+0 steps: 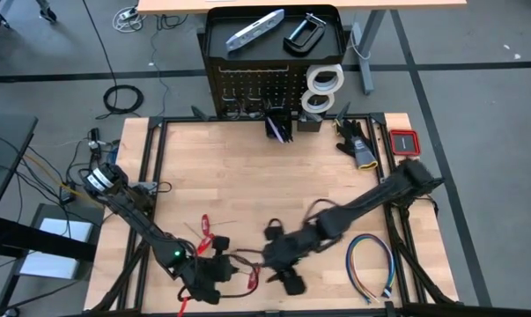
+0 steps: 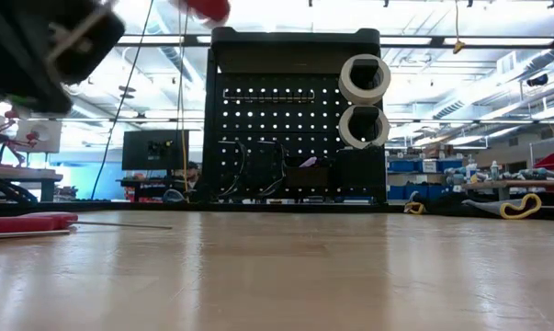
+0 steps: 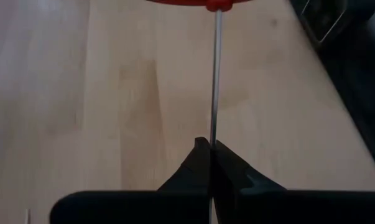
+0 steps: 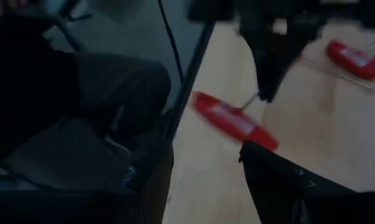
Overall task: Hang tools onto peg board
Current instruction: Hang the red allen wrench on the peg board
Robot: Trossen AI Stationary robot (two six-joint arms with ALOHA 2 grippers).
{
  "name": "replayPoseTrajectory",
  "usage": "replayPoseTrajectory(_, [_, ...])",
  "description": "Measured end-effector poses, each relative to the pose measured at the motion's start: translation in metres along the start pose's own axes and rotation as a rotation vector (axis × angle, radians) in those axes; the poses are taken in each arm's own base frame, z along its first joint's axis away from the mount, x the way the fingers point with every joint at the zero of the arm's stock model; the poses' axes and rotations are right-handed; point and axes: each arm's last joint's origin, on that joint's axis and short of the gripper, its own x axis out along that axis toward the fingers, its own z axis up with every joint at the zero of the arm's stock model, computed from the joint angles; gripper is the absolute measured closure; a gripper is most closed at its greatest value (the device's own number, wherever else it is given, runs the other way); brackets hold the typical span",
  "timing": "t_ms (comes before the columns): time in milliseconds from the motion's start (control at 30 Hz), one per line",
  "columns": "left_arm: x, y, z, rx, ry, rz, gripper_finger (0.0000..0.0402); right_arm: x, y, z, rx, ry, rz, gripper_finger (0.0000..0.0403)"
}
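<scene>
My left gripper (image 1: 219, 269) (image 3: 210, 148) is near the table's near edge, shut on a red T-handled tool (image 4: 234, 121) whose handle (image 2: 203, 7) shows high in the low view. My right gripper (image 1: 284, 278) (image 4: 206, 149) is open just right of it, the red handle still ahead of its fingertips. Two more red-handled tools (image 1: 203, 234) (image 4: 355, 59) lie flat on the table; one (image 2: 28, 222) shows in the low view. The peg board (image 2: 286, 129) stands at the far edge. It has two white tape rolls (image 2: 364, 78) on hooks, and a silver bar (image 1: 254, 29) and C-clamp (image 1: 305, 33) on its top. My left gripper pinches the tool's thin metal shaft (image 3: 215, 118) between its two fingertips (image 3: 199, 158). The shaft runs straight out along the fingers to the red handle (image 3: 199, 3) at its far end. The tool is lifted clear of the table.
Two small black bins (image 1: 280, 123) sit at the board's foot. A grey and black item (image 1: 357, 143) and a flat red case (image 1: 404, 141) lie at the far right, and a multicoloured wire loop (image 1: 371, 264) at the near right. Bare wood (image 1: 265, 176) fills the table's middle.
</scene>
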Motion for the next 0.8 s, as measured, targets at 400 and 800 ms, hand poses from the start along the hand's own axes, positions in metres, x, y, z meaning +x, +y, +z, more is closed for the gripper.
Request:
replayPoseTrajectory(400, [-0.013,0.032,-0.001,-0.221,-0.163,0.41,0.0398,-0.063,0.047,-0.03,-0.011,-0.158,-0.591,0.0209])
replayPoseTrajectory(800, [-0.015,0.065,0.021,-0.249,-0.413,0.878,0.0398,0.051,-0.024,-0.05,0.211,-0.725,-0.866,0.0208])
